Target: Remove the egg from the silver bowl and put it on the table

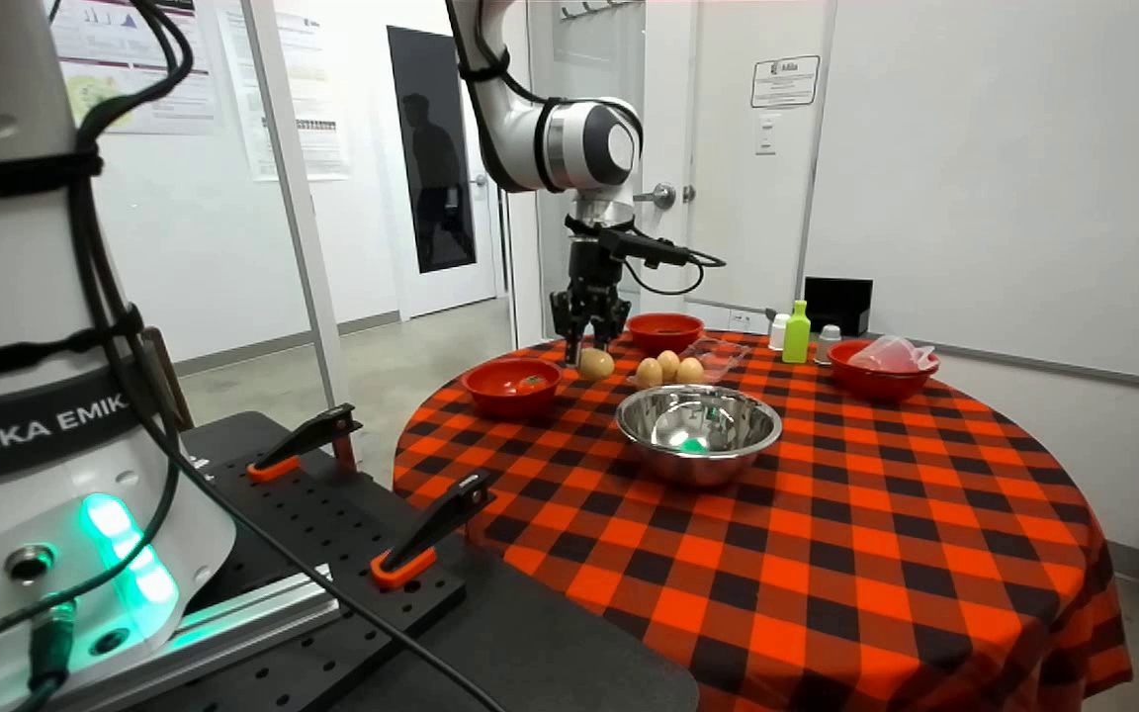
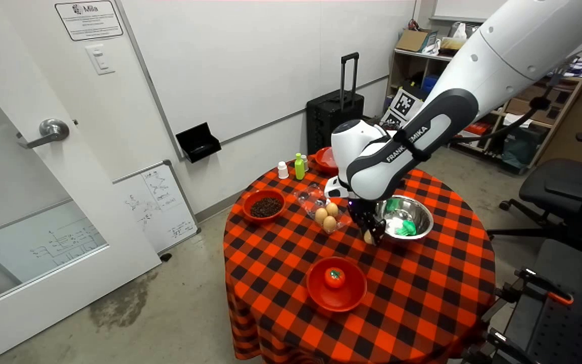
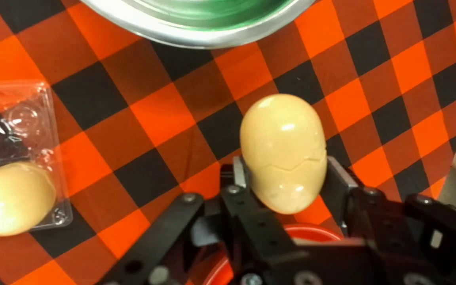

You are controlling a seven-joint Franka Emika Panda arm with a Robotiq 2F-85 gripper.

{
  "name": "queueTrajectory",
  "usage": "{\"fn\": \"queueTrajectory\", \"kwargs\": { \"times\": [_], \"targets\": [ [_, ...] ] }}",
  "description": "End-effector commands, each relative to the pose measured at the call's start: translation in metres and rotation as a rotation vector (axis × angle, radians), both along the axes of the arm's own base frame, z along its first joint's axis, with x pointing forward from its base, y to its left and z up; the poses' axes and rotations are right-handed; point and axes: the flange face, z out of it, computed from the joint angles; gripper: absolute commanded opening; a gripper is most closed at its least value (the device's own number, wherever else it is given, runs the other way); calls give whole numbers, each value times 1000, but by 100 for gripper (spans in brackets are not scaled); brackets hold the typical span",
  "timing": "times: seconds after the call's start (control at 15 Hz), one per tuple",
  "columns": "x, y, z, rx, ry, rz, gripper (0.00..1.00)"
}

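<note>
- We are slanting our arm [image 2: 488,76] down from the upper right corner in an exterior view.
- We are bending at the wrist [image 1: 577,148], and our gripper [image 3: 286,169] is hanging beneath it, pointing downward.
- We are gripping with two fingers [image 3: 374,221], which are showing at the bottom of the wrist view.
- We are holding their pads [image 3: 239,172] apart, facing each other and pressing inward from opposite sides.
- We are glowing green at the lights [image 1: 107,514] on our base [image 1: 60,519].

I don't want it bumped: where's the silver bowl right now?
In both exterior views, the silver bowl stands on the table, right of the gripper; the wrist view's top edge cuts it off.
</note>
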Motion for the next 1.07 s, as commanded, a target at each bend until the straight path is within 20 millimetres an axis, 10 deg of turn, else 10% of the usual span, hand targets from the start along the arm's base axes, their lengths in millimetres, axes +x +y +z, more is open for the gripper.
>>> {"fn": "queueTrajectory", "kwargs": {
  "times": [0.0, 0.67, 0.73, 1.0],
  "targets": [
    [15, -3, -34, -28, 0, 17, 23],
    [24, 3, -102, -27, 78, 13, 23],
    [26, 3, -101, -29, 78, 12, 73],
    [28, 0, -96, -35, 67, -12, 93]
  ]
}}
